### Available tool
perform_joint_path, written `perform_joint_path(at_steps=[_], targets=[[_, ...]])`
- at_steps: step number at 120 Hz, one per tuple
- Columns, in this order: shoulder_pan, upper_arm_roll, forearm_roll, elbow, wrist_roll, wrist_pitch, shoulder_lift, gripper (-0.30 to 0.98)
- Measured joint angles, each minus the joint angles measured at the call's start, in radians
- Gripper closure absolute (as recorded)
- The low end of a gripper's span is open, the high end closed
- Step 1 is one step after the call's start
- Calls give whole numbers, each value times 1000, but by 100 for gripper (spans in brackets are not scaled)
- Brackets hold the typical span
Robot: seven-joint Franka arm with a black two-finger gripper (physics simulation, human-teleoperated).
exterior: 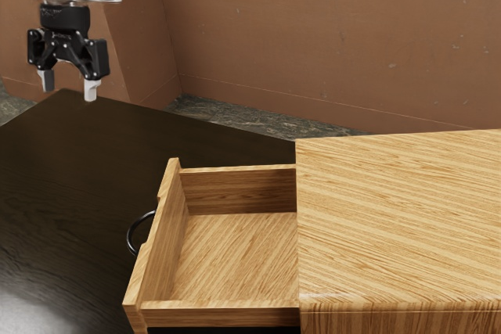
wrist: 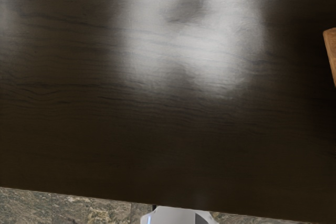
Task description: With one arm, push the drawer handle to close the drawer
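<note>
My gripper (exterior: 70, 90) hangs at the exterior view's upper left, above the far part of the dark table, fingers apart with nothing between them. The wooden drawer (exterior: 235, 256) is pulled well out of its cabinet (exterior: 399, 217), and its inside holds nothing. On the drawer's front panel is a black curved handle (exterior: 134, 232), facing the exterior view's left. A gap of table separates my gripper from the handle; they do not touch. A wooden edge of the drawer (wrist: 331, 51) appears in the wrist view.
The dark tabletop (exterior: 86, 185) lies between my gripper and the drawer front. A brown wall (exterior: 329, 37) rises behind, with a stone-patterned floor (exterior: 235, 119) at its foot. In the wrist view, the table's edge borders the same kind of floor (wrist: 79, 208).
</note>
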Motion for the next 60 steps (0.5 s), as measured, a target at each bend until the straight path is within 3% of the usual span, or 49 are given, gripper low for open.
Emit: perform_joint_path(at_steps=[17,31,60], targets=[[-10,0,0,9,-8,130,-1,0],[-13,-22,-7,230,-15,125,1,0],[-75,-48,-6,300,-26,116,2,0]])
